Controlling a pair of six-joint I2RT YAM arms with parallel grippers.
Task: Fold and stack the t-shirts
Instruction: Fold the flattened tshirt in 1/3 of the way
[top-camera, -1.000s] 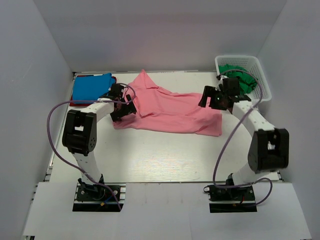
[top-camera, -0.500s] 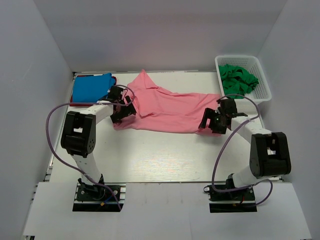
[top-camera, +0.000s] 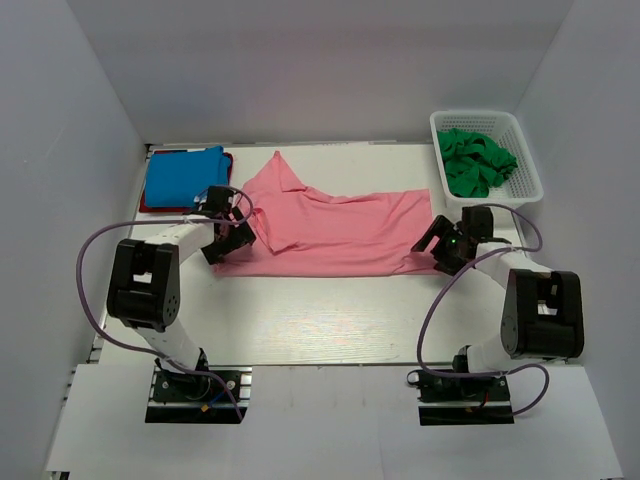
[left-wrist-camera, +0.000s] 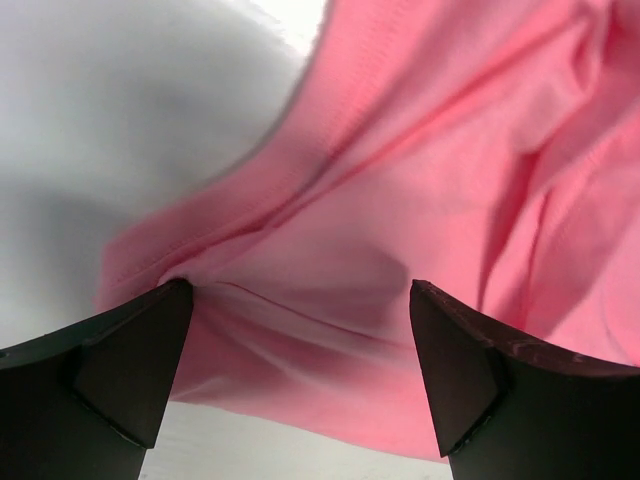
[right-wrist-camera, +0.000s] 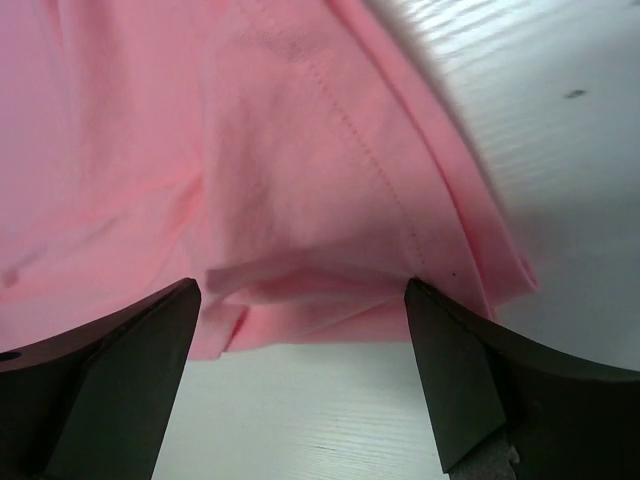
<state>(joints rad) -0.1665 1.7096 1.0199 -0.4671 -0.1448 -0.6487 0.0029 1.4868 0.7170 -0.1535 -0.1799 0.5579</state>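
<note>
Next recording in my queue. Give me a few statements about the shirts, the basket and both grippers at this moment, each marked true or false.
1. The pink t-shirt lies spread on the table between the left gripper and the right gripper. True.
2. The right gripper is shut on the pink t-shirt. False: it is open at the shirt's near corner.
3. The green t-shirts sit in the white basket. True.
4. The blue t-shirt is in the basket. False: it lies folded at the table's far left corner.
5. The left gripper is open. True.
</note>
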